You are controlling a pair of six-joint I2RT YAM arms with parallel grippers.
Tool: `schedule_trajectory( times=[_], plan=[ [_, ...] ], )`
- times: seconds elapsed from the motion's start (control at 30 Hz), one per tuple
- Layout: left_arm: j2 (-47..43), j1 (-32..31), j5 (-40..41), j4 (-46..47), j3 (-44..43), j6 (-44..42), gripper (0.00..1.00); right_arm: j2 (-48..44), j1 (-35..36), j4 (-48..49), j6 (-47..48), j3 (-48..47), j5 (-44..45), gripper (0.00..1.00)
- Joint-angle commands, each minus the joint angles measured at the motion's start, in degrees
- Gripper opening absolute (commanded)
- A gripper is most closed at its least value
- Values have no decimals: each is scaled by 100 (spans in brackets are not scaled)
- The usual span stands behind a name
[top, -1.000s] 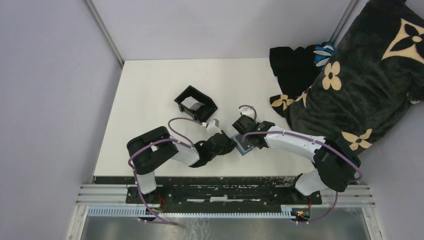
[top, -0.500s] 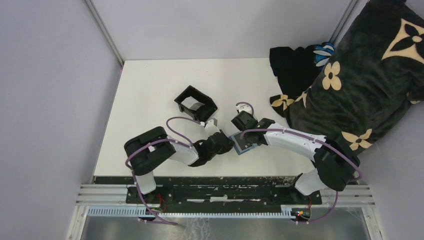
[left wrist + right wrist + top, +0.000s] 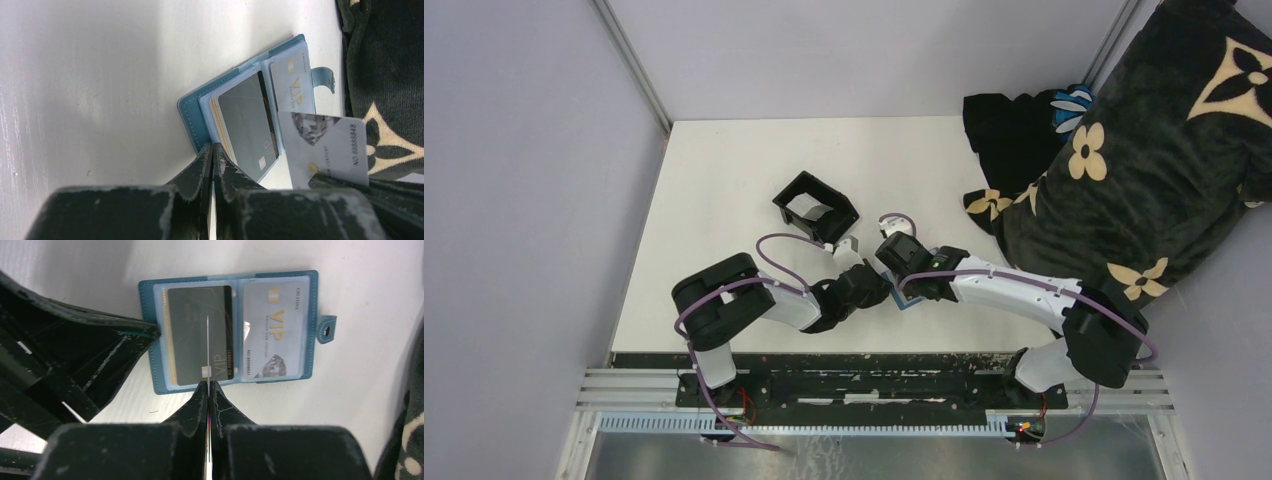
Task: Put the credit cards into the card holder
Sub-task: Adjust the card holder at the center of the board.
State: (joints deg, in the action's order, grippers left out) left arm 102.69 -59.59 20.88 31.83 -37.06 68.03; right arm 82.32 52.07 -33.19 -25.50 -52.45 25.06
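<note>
The teal card holder (image 3: 312,325) lies open flat on the white table. A dark card (image 3: 192,335) sits in its left pocket and a pale VIP credit card (image 3: 272,335) in its right pocket. My right gripper (image 3: 207,384) is shut on another pale credit card (image 3: 325,150), held upright just over the holder. From the right wrist that card shows only as a thin white edge (image 3: 207,340) across the dark card. My left gripper (image 3: 213,146) is shut on the holder's outer blue edge (image 3: 192,112). From above, both wrists hide most of the holder.
A black open-topped box (image 3: 816,207) stands behind the grippers, with something pale inside. A dark flowered blanket (image 3: 1144,150) is piled along the table's right side, close to the holder's strap (image 3: 326,329).
My right wrist has shifted left over the card holder, carrying its card and covering more of the holder from above. The left arm has barely moved.
</note>
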Motion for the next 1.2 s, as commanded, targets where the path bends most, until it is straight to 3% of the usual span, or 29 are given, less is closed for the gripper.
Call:
schedule_trajectory(
  times=[0.0,1.17],
  plan=[
    [9,67,136,-226,136,-374,8,102,208,254,-164,-195,77,1],
    [-18,77,109,-239,250,-283,4,598,778,342,-543,-199,87,1]
  ],
)
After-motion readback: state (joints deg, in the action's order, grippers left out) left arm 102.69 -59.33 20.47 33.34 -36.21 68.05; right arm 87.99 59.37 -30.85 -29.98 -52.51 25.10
